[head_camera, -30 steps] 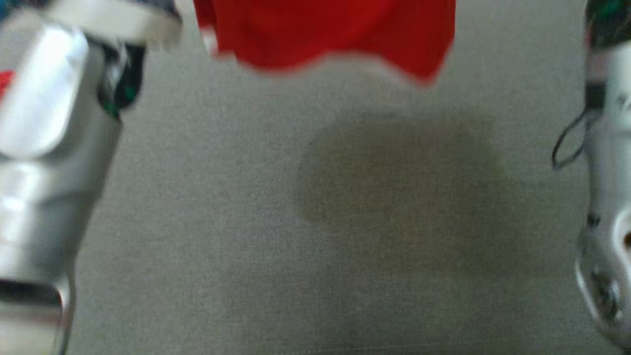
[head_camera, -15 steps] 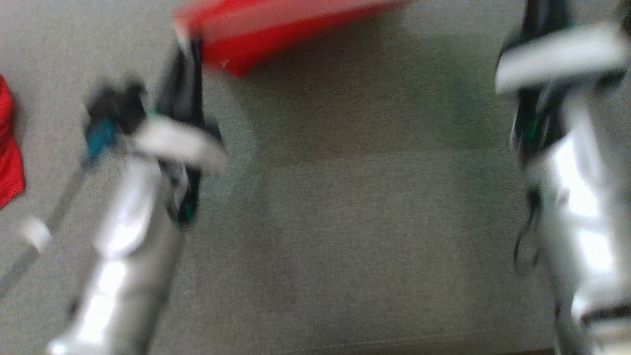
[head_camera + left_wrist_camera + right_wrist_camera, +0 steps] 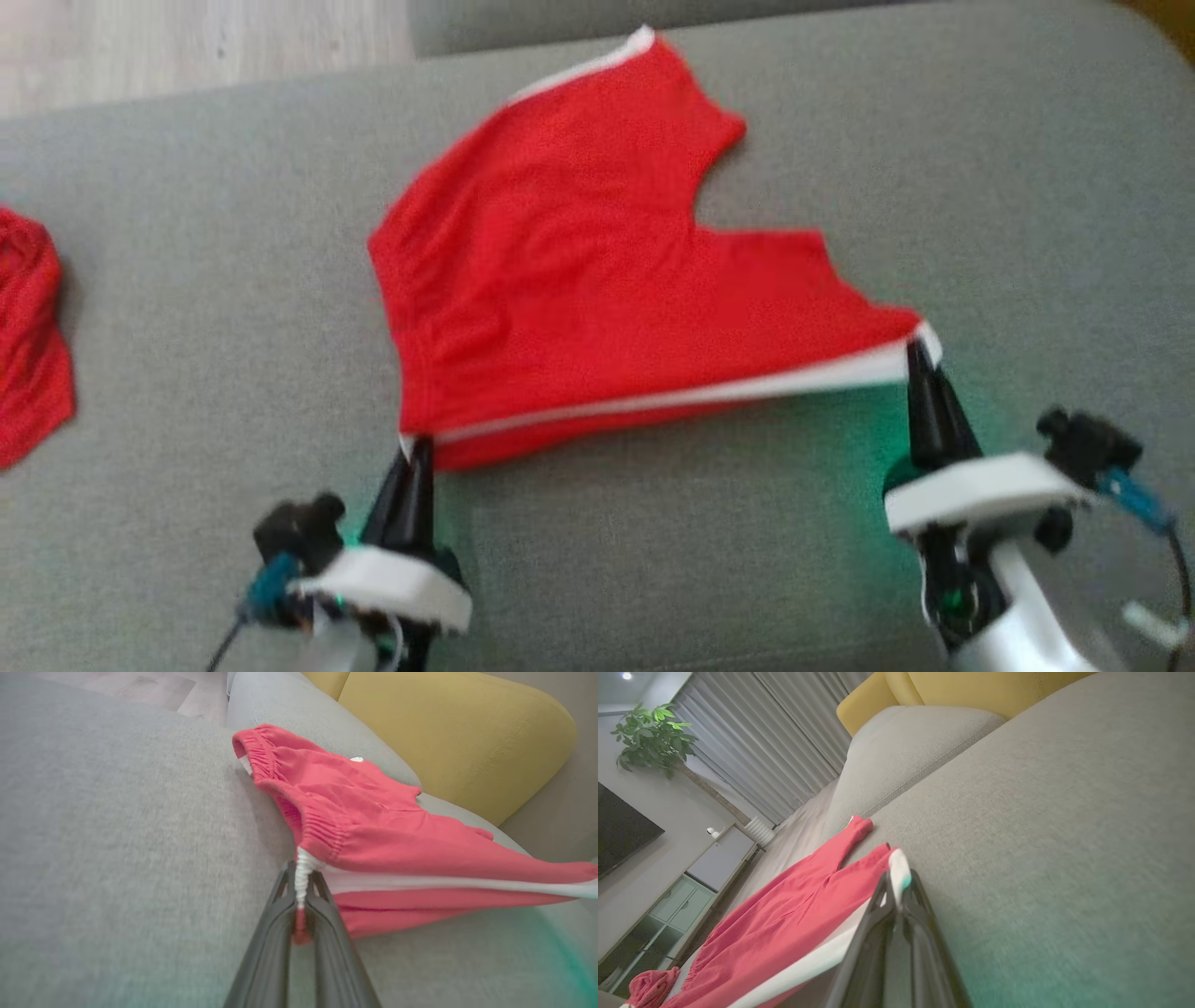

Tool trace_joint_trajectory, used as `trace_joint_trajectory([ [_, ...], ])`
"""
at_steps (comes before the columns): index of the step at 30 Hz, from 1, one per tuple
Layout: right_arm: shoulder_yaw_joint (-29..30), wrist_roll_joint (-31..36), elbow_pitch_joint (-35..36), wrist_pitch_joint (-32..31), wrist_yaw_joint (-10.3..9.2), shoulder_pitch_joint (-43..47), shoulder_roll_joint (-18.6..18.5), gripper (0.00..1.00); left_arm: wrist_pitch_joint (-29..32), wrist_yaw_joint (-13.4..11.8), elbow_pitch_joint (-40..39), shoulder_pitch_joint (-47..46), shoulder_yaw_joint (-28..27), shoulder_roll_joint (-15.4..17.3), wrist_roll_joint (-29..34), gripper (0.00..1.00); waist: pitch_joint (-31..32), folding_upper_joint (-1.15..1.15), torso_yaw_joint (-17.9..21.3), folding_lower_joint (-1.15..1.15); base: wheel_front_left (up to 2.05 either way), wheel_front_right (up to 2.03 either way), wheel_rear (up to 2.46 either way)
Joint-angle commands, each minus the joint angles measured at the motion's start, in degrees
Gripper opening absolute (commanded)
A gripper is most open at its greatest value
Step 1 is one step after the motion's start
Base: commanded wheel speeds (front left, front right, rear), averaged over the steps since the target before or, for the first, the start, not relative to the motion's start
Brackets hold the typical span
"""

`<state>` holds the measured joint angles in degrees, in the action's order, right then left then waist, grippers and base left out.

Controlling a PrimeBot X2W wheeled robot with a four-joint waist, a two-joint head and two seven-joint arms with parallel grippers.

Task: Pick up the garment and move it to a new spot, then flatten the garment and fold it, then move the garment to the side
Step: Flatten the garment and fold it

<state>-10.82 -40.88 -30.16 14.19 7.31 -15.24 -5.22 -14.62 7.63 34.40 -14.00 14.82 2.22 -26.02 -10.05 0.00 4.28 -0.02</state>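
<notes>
Here, left pincer [image 3: 417, 446] clamping red shorts [image 3: 597, 271], right pincer [image 3: 917, 350] likewise

Bare grey sofa seat [image 3: 653, 560] lies open near and right of the spread red shorts [image 3: 579, 280]; a crumpled red garment [image 3: 28, 345] blocks the left edge, a yellow cushion [image 3: 458, 732] the far right.

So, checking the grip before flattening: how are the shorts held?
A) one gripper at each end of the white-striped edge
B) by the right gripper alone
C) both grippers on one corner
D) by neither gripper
A: the left gripper pinches the red shorts at the waistband corner, the right gripper at the other end of that edge.
</notes>
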Motion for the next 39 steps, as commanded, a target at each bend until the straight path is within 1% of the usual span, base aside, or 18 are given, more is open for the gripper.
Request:
trace_joint_trajectory([
  [1,-0.4,-0.7,2.4,0.8,0.18,1.4,-0.2,0.00,-0.4,-0.2,-1.9,1.3,-1.8,0.9,-0.9,0.00,2.6,0.00,0.1,0.02,0.00,0.00,0.00],
  [3,0.5,-2.0,3.7,0.8,0.18,6.2,-0.1,0.00,-0.4,-0.2,-3.0,5.0,-1.0,0.7,-1.9,0.00,4.9,0.00,-0.4,0.02,0.00,0.00,0.00],
  [8,1.2,-3.5,6.3,0.8,0.18,12.3,-0.7,0.00,-0.4,-0.2,-6.3,9.5,1.0,0.7,-3.5,0.00,7.0,0.00,-1.0,0.02,0.00,0.00,0.00],
  [12,1.3,-4.3,10.9,0.8,0.18,13.1,-1.2,0.00,-0.4,-0.2,-9.4,10.3,1.8,0.7,-3.3,0.00,6.7,0.00,-1.8,0.02,0.00,0.00,0.00],
  [14,1.1,-4.4,12.4,0.8,0.18,12.2,-1.5,0.00,-0.4,-0.2,-10.6,9.2,2.2,0.7,-1.9,0.00,6.1,0.00,-2.6,0.02,0.00,0.00,0.00],
  [18,2.0,-4.1,12.6,-0.3,0.18,6.4,-1.8,0.00,-0.4,-0.1,-12.7,5.3,3.3,0.7,-1.6,0.00,3.8,0.00,-4.6,0.02,0.00,0.00,0.00],
  [21,3.5,-3.3,10.5,-2.2,0.18,-0.2,-2.0,0.00,-0.4,-0.1,-13.2,0.8,4.3,0.7,-3.3,0.00,1.3,0.00,-6.4,0.02,0.00,0.00,0.00],
  [25,4.8,-0.7,6.4,-5.4,0.18,-10.2,-2.5,0.00,-0.4,-0.1,-12.8,-5.9,5.7,0.7,-3.7,0.00,-2.7,0.00,-8.9,0.02,0.00,0.00,0.00],
  [28,3.9,2.0,3.9,-6.3,0.18,-17.3,-3.3,0.00,-0.4,-0.1,-12.0,-10.5,6.8,0.7,-4.8,0.00,-5.9,0.00,-10.5,0.02,0.00,0.00,0.00],
  [31,3.7,4.8,-0.3,-7.2,0.18,-23.2,-4.1,0.00,-0.4,-0.1,-11.2,-14.5,7.9,0.7,-7.0,0.00,-8.8,0.00,-12.2,0.02,0.00,0.00,0.00],
  [37,3.9,9.0,-8.8,-7.6,0.18,-33.2,-4.9,0.00,-0.4,-0.1,-9.8,-20.8,10.4,0.7,-10.9,0.00,-13.8,0.00,-15.0,0.02,0.00,0.00,0.00],
  [39,4.1,9.4,-10.1,-7.3,0.18,-34.6,-4.9,0.00,-0.4,-0.1,-9.7,-21.7,10.7,0.7,-11.4,0.00,-14.5,0.00,-15.3,0.02,0.00,0.00,0.00],
])
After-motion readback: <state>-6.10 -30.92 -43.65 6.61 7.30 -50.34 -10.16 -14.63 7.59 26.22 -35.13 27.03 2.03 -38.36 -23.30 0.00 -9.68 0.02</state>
